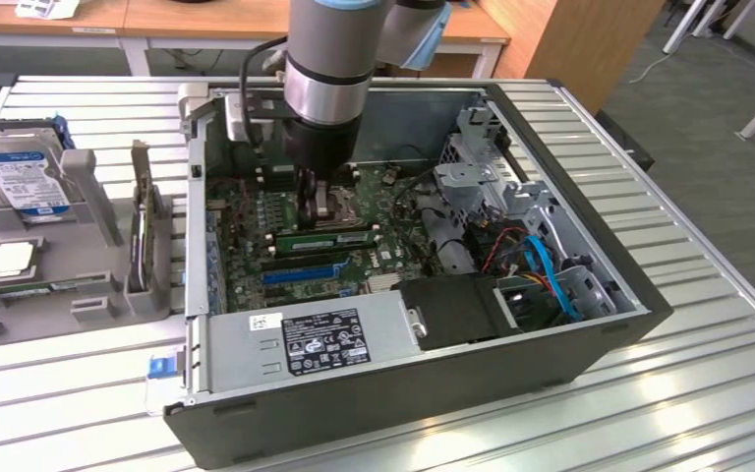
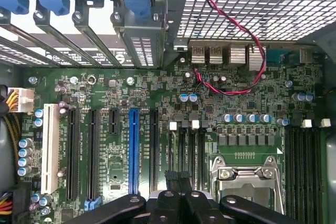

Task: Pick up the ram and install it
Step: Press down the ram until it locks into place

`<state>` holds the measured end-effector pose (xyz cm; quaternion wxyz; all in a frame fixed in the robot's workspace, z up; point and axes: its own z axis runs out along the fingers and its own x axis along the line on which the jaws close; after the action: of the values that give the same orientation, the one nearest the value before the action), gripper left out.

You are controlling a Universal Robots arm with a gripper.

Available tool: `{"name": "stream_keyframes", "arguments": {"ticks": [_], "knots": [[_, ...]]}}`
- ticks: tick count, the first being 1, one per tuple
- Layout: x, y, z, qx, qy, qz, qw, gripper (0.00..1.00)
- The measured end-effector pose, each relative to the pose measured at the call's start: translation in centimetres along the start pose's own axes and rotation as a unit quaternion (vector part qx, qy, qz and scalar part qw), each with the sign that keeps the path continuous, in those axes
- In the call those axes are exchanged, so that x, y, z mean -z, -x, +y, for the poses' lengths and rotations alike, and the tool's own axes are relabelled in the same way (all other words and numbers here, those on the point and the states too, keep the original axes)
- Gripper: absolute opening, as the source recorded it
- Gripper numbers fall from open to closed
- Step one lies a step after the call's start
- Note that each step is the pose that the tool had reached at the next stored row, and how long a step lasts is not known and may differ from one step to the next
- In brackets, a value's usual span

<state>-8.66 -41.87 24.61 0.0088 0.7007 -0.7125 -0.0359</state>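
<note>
**A:** What's sitting around the work area?

**B:** An open PC case [image 1: 588,344] is lying on its side on the slatted metal table [image 1: 692,393]. The power supply [image 1: 312,339] is taking up the near edge. Blue cables [image 1: 554,280] are bunching at the exterior view's right, next to the drive cage [image 1: 483,177]. Outside the case, on the exterior view's left, a rack is holding a hard drive [image 1: 24,177] and a dark card standing on edge [image 1: 148,231].

**A:** Anything crowding the board?

**B:** A red-and-black twisted wire [image 2: 236,30] is looping near the rear ports, well apart from the fingers. The CPU socket [image 2: 247,177] is sitting just beside the gripper. The blue slot [image 2: 133,150] and the white slot [image 2: 50,148] are lying on the gripper's other side.

**A:** Where's the ram?

**B:** The ram [image 1: 325,239] is lying lengthwise on the motherboard. It's a thin green stick with a pale tab at each end, running left to right between the blue slot [image 1: 306,271] and the socket. It's looking lined up with a memory slot. Can't tell whether it's fully seated.

**A:** And the arm?

**B:** It's reaching straight down into the case from the far side, wrist vertical. The gripper [image 1: 315,206] is hanging low over the board, just on the far side of the ram. In the wrist view the gripper [image 2: 176,179] is showing its jaws together, with nothing visible between them.
</note>
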Motion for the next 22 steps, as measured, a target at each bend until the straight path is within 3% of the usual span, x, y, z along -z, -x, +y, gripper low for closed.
{"name": "stream_keyframes", "arguments": {"ticks": [22], "knots": [[-1.29,0.0,-0.08,0.0,-0.0001,0.0,1.0,0.1]]}}
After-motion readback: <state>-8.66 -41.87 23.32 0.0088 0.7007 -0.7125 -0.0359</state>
